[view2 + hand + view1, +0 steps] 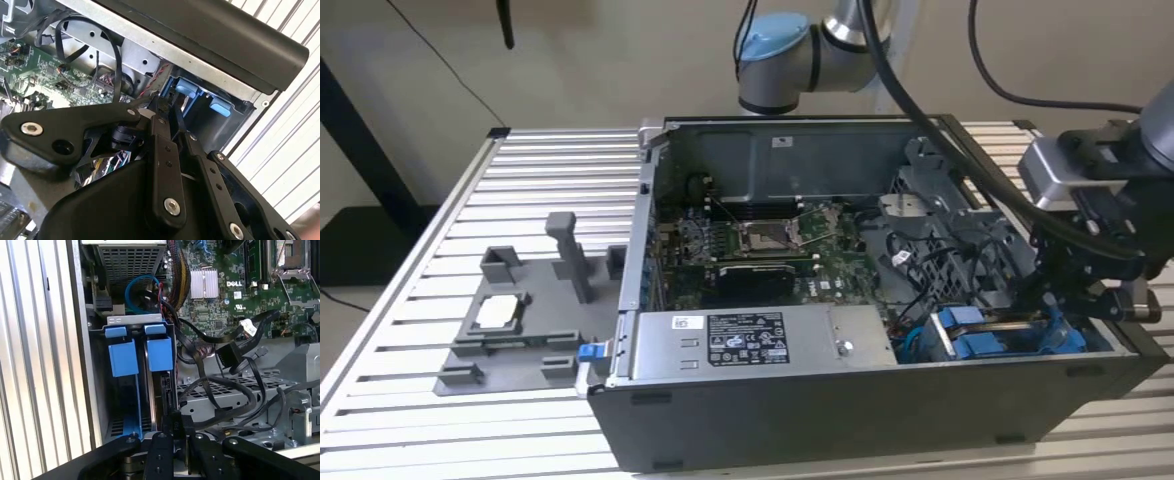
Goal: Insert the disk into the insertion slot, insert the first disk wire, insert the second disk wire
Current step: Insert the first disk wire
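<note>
Pincer (180,423), tips together, at blue-edged insertion slot (155,390) beside white-labelled power supply (734,345)

An open dark-grey computer case (854,420) lies on a ribbed aluminium worktop (400,400), its green motherboard (834,235) exposed beyond a silver power supply (734,345) at the near wall, while a grey moulded fixture (520,350) carrying a small pale square part (498,312) sits just beside it on the exterior view's left.
</note>
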Controlling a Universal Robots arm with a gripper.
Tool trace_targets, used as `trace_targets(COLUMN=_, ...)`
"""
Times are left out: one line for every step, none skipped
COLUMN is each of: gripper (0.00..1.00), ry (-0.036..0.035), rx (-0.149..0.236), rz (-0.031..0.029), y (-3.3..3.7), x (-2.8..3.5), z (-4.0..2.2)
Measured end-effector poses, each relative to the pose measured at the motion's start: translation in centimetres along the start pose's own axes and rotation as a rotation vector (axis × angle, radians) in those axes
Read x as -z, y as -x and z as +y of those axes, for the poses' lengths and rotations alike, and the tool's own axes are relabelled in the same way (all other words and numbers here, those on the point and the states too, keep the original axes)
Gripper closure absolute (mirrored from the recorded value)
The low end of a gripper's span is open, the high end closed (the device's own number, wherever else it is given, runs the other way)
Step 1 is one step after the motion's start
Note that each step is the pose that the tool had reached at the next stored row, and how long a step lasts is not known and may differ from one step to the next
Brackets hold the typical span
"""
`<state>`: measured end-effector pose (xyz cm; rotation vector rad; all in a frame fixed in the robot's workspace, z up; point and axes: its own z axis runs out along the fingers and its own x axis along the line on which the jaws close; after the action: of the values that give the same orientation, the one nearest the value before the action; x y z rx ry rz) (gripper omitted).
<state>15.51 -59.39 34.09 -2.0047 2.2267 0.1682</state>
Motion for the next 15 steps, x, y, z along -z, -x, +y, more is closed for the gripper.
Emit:
trace_targets(gripper=0.81, ry=0.0, rx=0.0, rz=0.0, y=-0.01, x=-0.03, z=0.0)
trace_targets(gripper=0.81, ry=0.0, rx=0.0, rz=0.0, y=-0.01, x=-0.05, z=0.0)
trace_targets(gripper=0.81, ry=0.0, rx=0.0, rz=0.0001, y=-0.01, x=-0.06, z=0.0)
trace_targets(gripper=0.81, ry=0.0, rx=0.0, rz=0.0001, y=-0.02, x=-0.08, z=0.0)
trace_targets(gripper=0.81, ry=0.0, rx=0.0, rz=0.0001, y=-0.02, x=-0.11, z=0.0)
trace_targets(gripper=0.81, ry=0.0, rx=0.0, rz=0.0, y=-0.02, x=-0.14, z=0.0)
trace_targets(gripper=0.81, ry=-0.0001, rx=0.0, rz=0.0001, y=-0.03, x=-0.17, z=0.0)
trace_targets(gripper=0.81, ry=-0.0001, rx=0.0, rz=0.0002, y=-0.04, x=-0.2, z=0.0)
trace_targets(gripper=0.81, ry=0.0, rx=0.0, rz=0.0002, y=-0.05, x=-0.24, z=0.0)
trace_targets(gripper=0.81, ry=-0.0001, rx=0.0, rz=-0.0005, y=-0.05, x=-0.31, z=0.0)
trace_targets(gripper=0.81, ry=0.0, rx=0.0, rz=-0.0007, y=-0.07, x=-0.37, z=-0.01)
trace_targets(gripper=0.81, ry=0.0, rx=0.0, rz=-0.0003, y=-0.07, x=-0.39, z=0.0)
trace_targets(gripper=0.81, ry=0.0, rx=0.0, rz=0.0, y=-0.07, x=-0.4, z=0.0)
trace_targets(gripper=0.81, ry=0.0, rx=0.0, rz=-0.0001, y=-0.08, x=-0.46, z=0.0)
trace_targets(gripper=0.81, ry=0.0, rx=0.0, rz=0.0, y=-0.1, x=-0.54, z=0.0)
